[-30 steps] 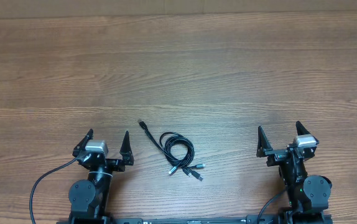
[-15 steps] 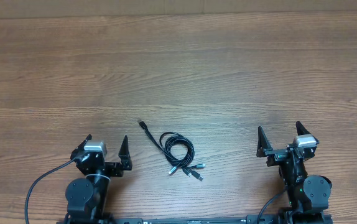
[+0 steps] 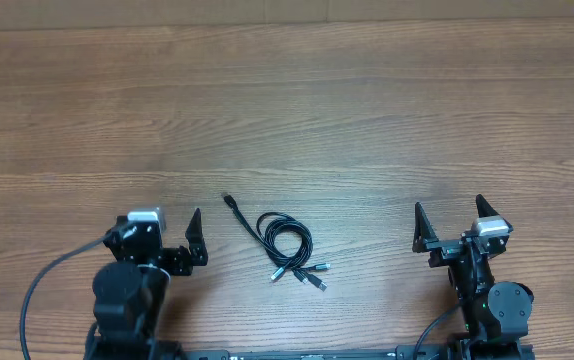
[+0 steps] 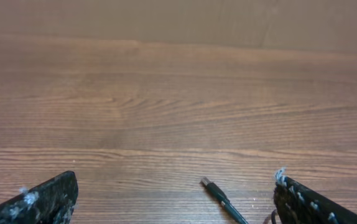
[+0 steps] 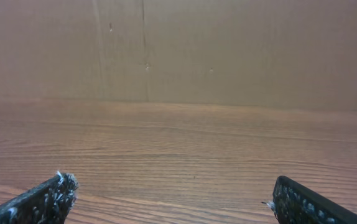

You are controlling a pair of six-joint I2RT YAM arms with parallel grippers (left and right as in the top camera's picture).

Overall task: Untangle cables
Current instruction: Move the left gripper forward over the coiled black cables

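At near edge, L gripper (image 3: 155, 226) and R gripper (image 3: 448, 205) both spread fully wide, nothing held. Between them, nearer L, cables (image 3: 285, 240) lie on the table (image 3: 287, 100) in a loose coil, several plug ends bunched near side, one plug (image 3: 229, 200) trailing far-left.

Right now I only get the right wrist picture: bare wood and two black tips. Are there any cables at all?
Observer: Yes. From overhead, the cables lie in a small coiled bundle between the two arms.
Operator: Is a claw touching them?
Observer: No. The left gripper is open and stands apart from the bundle.
Operator: Any loose ends?
Observer: One plug end sticks out of the coil toward the left gripper; the left wrist view shows it.
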